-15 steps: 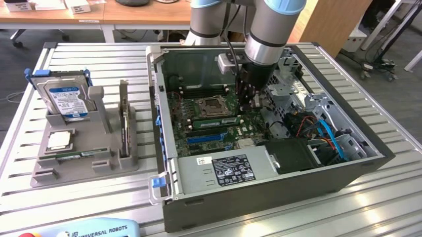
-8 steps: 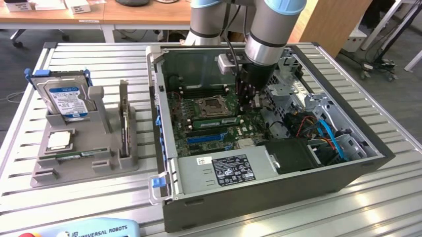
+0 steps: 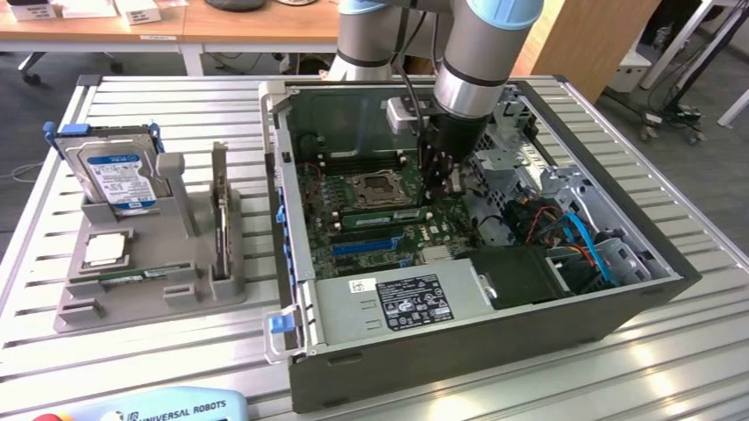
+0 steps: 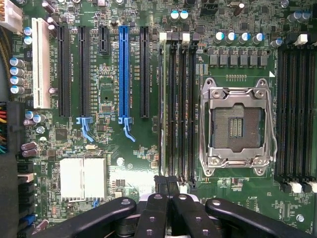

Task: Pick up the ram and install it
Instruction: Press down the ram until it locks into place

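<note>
The ram [image 4: 162,99] stands edge-on in the memory slot nearest the blue slot [image 4: 123,74], beside the empty processor socket [image 4: 237,126]. In the exterior view the ram [image 3: 381,215] is a thin green strip on the motherboard inside the open computer case [image 3: 468,351]. My gripper [image 4: 168,184] is shut, with nothing held between its black fingers. The fingertips hang over one end of the ram. Whether they touch it I cannot tell. Seen from outside, the gripper [image 3: 445,197] reaches down into the case just to the right of the socket.
Empty memory slots [image 4: 297,109] lie on the socket's other side. To the exterior view's left, a grey holder [image 3: 153,263] carries a blue-labelled hard drive [image 3: 115,175] and a square silver chip [image 3: 105,250]. Cables [image 3: 585,241] and a power supply [image 3: 398,303] crowd the case.
</note>
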You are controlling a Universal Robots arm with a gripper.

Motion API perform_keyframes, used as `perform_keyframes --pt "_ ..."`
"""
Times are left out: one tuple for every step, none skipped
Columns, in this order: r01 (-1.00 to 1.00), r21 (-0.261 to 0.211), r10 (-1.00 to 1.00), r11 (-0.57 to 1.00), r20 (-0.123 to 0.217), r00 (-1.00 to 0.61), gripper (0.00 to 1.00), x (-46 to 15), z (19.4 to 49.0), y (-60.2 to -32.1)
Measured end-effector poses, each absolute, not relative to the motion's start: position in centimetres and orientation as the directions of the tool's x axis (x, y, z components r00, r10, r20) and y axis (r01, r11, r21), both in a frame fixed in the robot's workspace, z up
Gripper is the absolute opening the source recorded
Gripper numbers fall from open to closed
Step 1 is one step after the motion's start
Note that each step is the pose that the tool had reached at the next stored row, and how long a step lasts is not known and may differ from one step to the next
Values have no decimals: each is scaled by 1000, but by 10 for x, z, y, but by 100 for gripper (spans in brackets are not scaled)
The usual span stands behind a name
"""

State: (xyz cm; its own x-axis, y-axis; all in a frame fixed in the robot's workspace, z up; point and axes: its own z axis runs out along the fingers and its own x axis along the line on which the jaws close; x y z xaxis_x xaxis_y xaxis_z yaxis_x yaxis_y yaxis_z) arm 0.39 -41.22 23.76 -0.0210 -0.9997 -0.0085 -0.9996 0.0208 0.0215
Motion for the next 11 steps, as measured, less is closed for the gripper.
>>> perform_keyframes --pt "-1000 21 -1000 21 -9 -21 10 4 237 -412" --pt "-1000 21 -1000 21 -9 -21 10 4 236 -412" --pt "-1000 21 -1000 21 -9 -21 10 4 236 -412" --pt "-1000 21 -1000 21 -9 -21 10 4 236 -412" --pt "-1000 21 -1000 21 -9 -21 10 4 236 -412" --pt "-1000 21 -1000 21 -9 -21 10 4 236 -412" --pt "-1000 22 -1000 21 -9 -21 10 4 236 -412" --pt "-1000 22 -1000 21 -10 -21 10 4 236 -412" --pt "-1000 21 -1000 21 -10 -21 10 5 236 -412" --pt "-1000 21 -1000 21 -10 -21 10 6 236 -412" --pt "-1000 21 -1000 21 -10 -21 10 6 236 -412"
